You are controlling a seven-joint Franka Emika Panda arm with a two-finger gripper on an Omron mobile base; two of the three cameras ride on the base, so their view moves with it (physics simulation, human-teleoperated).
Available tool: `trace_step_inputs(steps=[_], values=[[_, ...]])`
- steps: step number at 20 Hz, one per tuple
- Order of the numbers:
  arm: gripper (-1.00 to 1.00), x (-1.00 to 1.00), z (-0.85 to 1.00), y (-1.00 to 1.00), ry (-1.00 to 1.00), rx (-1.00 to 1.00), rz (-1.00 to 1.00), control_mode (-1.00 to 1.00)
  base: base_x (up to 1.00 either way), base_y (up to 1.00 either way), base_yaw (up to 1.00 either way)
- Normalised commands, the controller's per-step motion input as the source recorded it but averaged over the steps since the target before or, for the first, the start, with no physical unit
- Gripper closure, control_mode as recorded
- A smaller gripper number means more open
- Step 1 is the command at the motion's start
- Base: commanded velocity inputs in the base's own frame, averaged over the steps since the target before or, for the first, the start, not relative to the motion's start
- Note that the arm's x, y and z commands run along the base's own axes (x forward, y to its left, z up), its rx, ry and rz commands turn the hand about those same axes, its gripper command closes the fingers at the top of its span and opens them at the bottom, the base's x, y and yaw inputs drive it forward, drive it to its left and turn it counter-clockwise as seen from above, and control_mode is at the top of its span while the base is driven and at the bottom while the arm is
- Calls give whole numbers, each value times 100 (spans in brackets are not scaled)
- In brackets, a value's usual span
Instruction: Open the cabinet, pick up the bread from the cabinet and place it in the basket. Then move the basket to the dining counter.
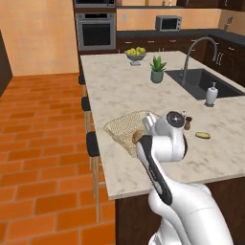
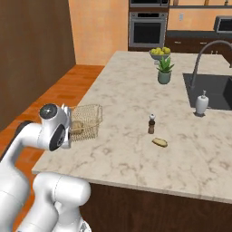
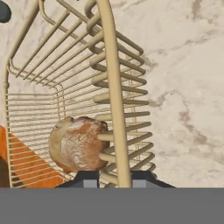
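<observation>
Over at the left edge of the long island counter with the pale beige speckled marble top [image 2: 136, 99], the square golden-tan wire mesh basket [image 2: 87, 120] is held up, tilted, partly out past the edge over the orange brick floor [image 1: 43, 143]. The small round tan-brown bread roll [image 3: 76, 144] is seen sitting inside it, against the wire wall. The basket's rounded rim is pinched between the two dark fingertips of the white arm's gripper [image 3: 114, 178], one tip on each side of the wire. Further right on the counter, a little dark pepper mill [image 2: 152, 124] is parked near a flat tan bit of food [image 2: 159, 142]. Far right, a white soap dispenser [image 2: 201, 102] is set just beside the dark sink [image 2: 213, 90].
</observation>
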Motion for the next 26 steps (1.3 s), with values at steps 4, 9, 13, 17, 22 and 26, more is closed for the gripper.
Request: trace_step_inputs(steps=[4,9,13,17,22,26], values=[[100,100,-43,-8,0,5,-27,-100,0,0,0],[100,100,-50,-39,1,1,-4,-100,0,0,0],[100,93,-21,-34,17,0,8,-100,0,0,0],[100,56,-2,-9,17,0,7,-100,0,0,0],[100,37,-10,0,21,0,3,-100,0,0,0],[-100,28,-3,0,22,0,2,-100,0,0,0]])
